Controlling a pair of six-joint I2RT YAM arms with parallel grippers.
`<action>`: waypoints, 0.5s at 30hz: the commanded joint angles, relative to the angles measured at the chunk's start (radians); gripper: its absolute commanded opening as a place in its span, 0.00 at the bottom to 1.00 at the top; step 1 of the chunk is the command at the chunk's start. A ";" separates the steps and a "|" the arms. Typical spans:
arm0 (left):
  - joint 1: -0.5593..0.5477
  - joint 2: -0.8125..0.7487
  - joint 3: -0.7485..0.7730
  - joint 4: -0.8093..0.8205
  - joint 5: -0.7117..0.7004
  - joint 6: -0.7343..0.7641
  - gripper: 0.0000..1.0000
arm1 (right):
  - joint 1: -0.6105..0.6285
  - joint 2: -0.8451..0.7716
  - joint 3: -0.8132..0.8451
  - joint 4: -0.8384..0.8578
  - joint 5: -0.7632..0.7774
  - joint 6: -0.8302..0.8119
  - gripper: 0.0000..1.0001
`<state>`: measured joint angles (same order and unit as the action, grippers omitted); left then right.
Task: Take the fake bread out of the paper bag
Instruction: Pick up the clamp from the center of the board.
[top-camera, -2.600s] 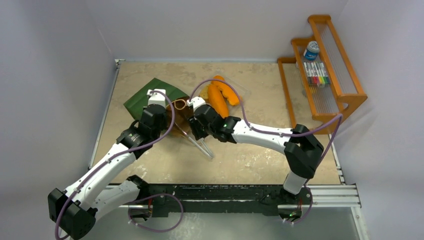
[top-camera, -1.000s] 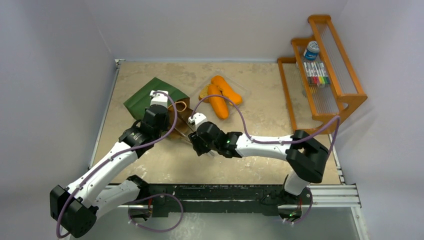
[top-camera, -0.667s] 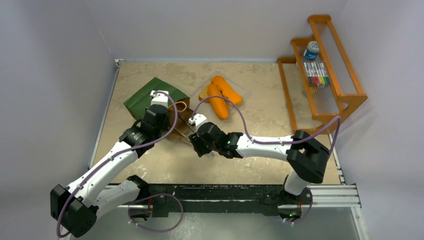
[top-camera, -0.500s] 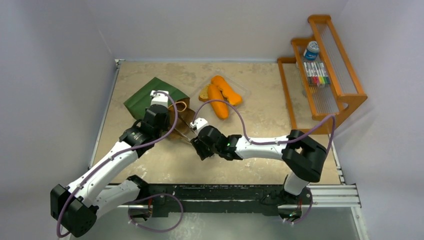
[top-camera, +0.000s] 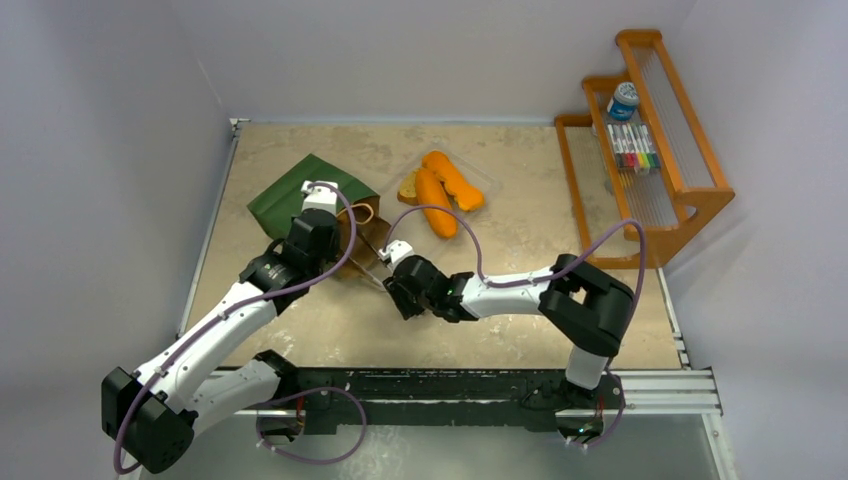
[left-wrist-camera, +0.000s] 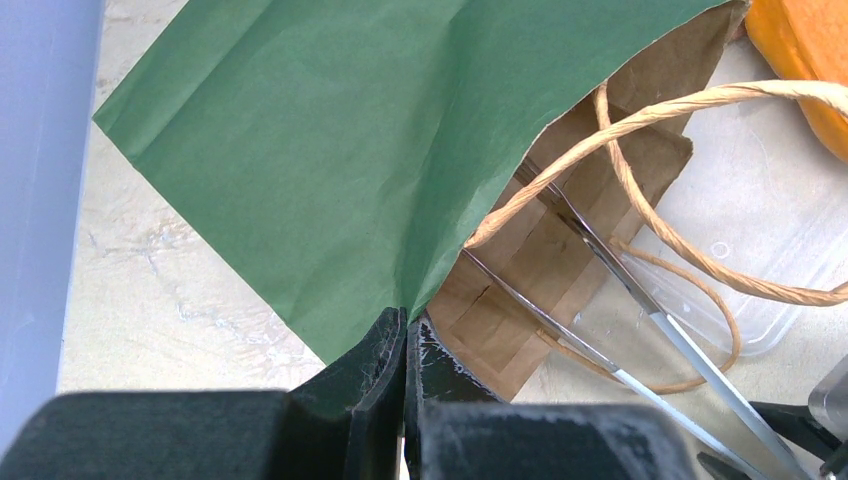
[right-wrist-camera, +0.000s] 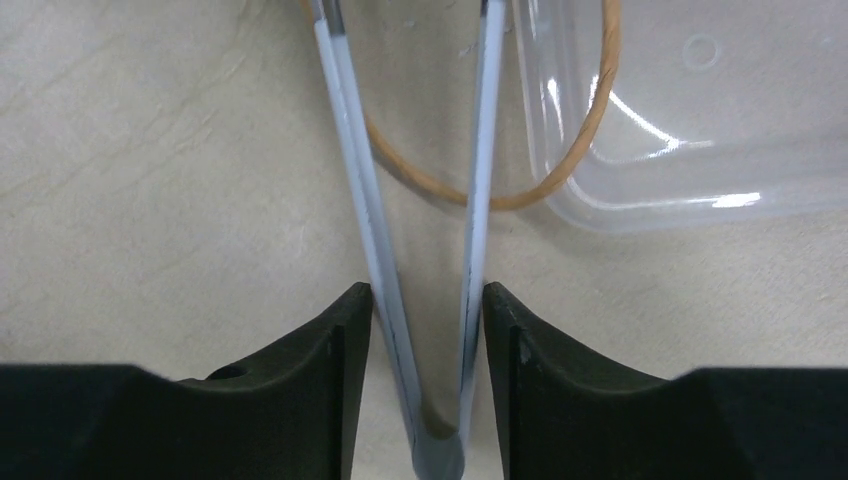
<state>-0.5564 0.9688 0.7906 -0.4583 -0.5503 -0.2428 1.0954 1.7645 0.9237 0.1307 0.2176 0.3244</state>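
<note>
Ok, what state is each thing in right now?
paper bag: lying on its side, mouth open, rim pinched
left gripper: shut on the bag's rim
metal tongs: lying flat, arms spread, tips inside the bag
right gripper: jaws against both tong arms near the hinge
fake bread: out of the bag, in the clear tray

Before me, metal tongs (right-wrist-camera: 352, 160) lie on the beige desk (top-camera: 300, 150), arms spread, beside a clear tray (right-wrist-camera: 690, 120). A wooden rack (top-camera: 690, 190) at right holds markers (top-camera: 633, 148) and a blue-lidded jar (top-camera: 623, 100).
</note>
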 joint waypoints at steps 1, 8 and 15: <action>0.007 -0.001 0.013 0.027 -0.005 0.005 0.00 | -0.014 0.034 0.022 0.058 -0.006 0.002 0.46; 0.007 -0.002 0.012 0.028 -0.005 0.007 0.00 | -0.014 0.015 0.089 0.017 0.021 0.009 0.41; 0.007 0.000 0.009 0.032 -0.004 0.011 0.00 | -0.018 -0.004 0.178 -0.107 0.050 0.042 0.37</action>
<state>-0.5564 0.9688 0.7906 -0.4583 -0.5507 -0.2424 1.0851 1.7969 1.0134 0.0959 0.2234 0.3359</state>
